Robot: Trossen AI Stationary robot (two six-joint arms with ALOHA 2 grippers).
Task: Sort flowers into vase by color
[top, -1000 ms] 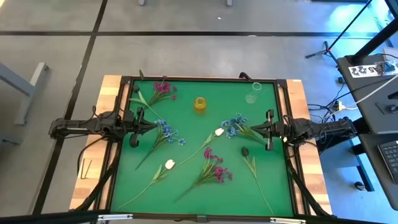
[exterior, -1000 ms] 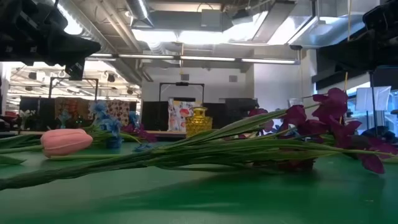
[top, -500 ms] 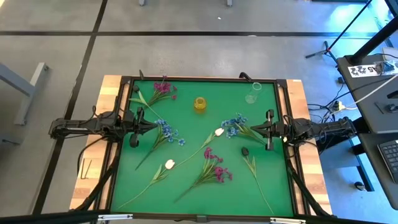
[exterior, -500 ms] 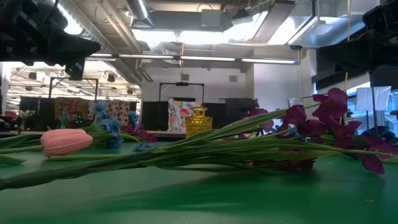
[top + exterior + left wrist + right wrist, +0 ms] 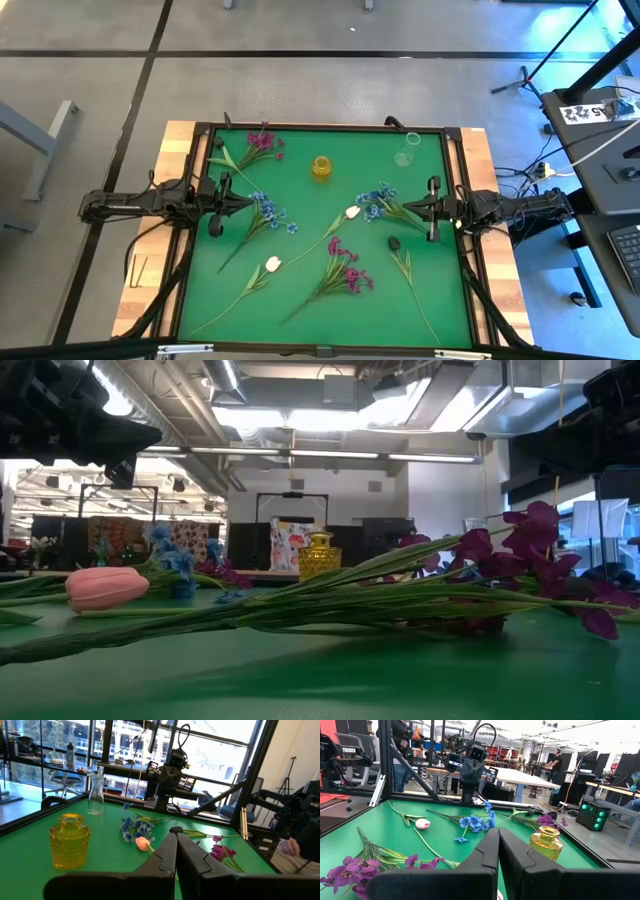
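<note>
flowers lie loose on the green surface [image 5: 300,195], none standing in a container. the yellow glass vase [image 5: 321,166] and the clear glass vase [image 5: 405,149] sit near the far edge, both with nothing in them. magenta clusters [image 5: 262,141] lie at the far left and another magenta spray [image 5: 345,270] near the front middle; blue blossoms [image 5: 268,210] rest by the left pincer [image 5: 244,202], more blue blossoms [image 5: 375,200] by the right pincer [image 5: 408,208]. two pink tulip buds [image 5: 272,264] [image 5: 352,212] lie between. both pincers hover at opposite sides, fingers pressed together, holding nothing. beyond is a workshop with windows and desks.
</note>
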